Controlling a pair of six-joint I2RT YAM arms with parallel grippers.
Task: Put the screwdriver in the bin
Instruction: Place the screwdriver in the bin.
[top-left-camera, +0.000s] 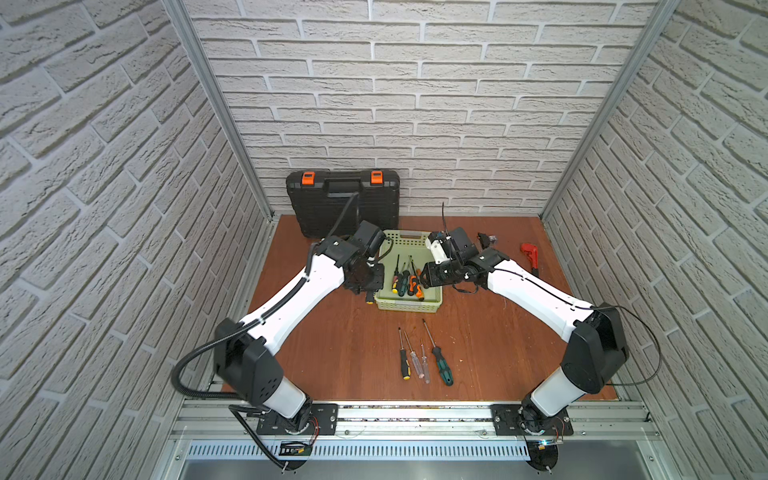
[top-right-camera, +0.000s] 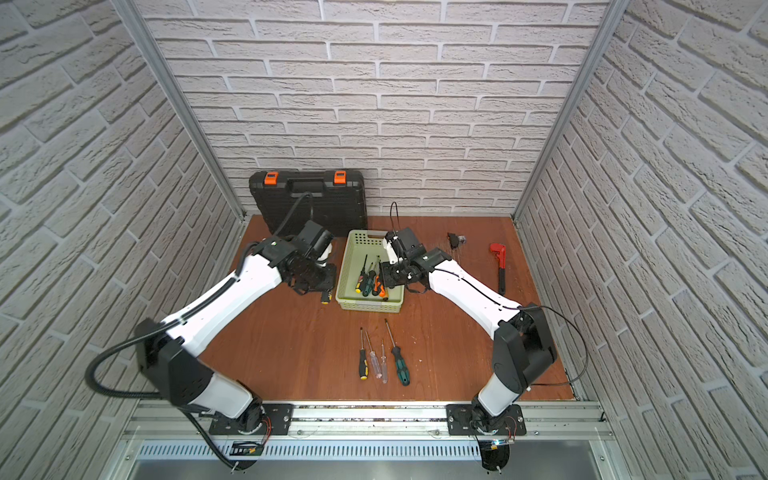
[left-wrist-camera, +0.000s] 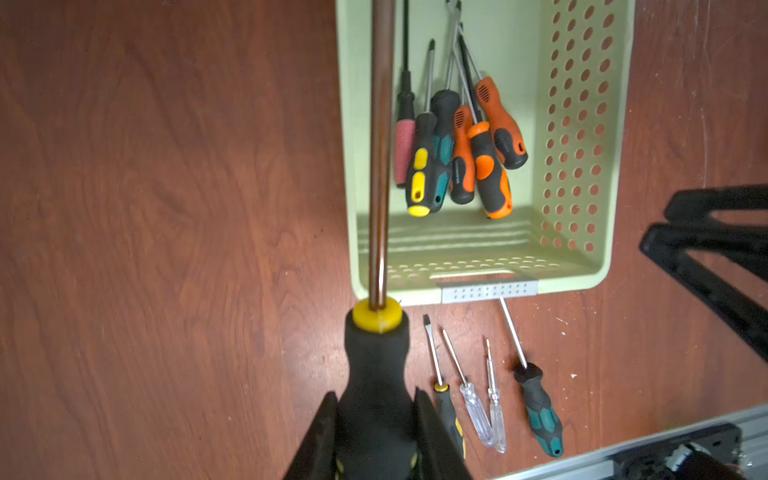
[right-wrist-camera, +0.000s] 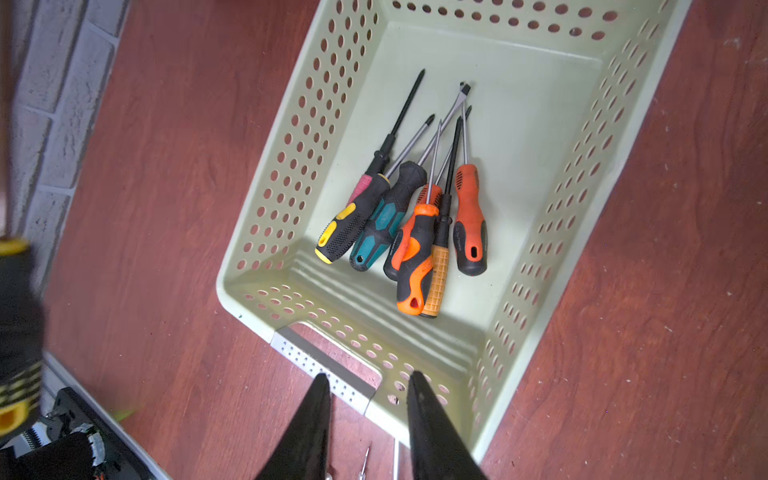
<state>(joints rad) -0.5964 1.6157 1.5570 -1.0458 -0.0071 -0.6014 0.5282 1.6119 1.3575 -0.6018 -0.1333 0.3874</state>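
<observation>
The left arm (top-left-camera: 291, 299) slopes forward from its base in one long line, and its wrist bends down just beside the bin's (top-left-camera: 409, 307) left wall. The left gripper (left-wrist-camera: 376, 395) points downward there, its jaws clamped on the black handle of a screwdriver (left-wrist-camera: 374, 357) with a yellow collar. The long shaft runs away from the jaws alongside the bin's left rim. The screwdriver is outside the bin, by its near left corner. It hangs clear of the table.

The right arm (top-left-camera: 536, 291) mirrors the left, with its wrist folded inward over the bin's right side. The right gripper (right-wrist-camera: 369, 376) hangs above the bin's near end wall, by the handle slot, with its fingers apart and nothing between them.

A cluster of screwdrivers (right-wrist-camera: 415, 249) lies on the bin's floor with the handles toward the near wall. Four more screwdrivers (top-left-camera: 441, 365) lie on the table in front of the bin, on the arm-base side. A black toolcase (top-left-camera: 343, 203) stands behind the bin's far left corner.
</observation>
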